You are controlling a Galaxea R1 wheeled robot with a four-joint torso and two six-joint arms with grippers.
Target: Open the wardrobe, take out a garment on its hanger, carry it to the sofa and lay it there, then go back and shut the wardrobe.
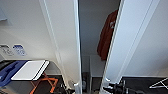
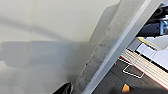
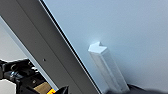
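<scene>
Partly hidden by the wardrobe (image 1: 67,42) door, the garment (image 1: 107,35) hangs inside.

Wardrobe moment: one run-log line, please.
wardrobe: doors partly open | garment: hanging inside | right tool: at right door handle | left tool: at left door

wardrobe (image 1: 65,37): smooth matt white | handle (image 3: 107,67): satin metal | garment (image 1: 106,35): cloth
</scene>
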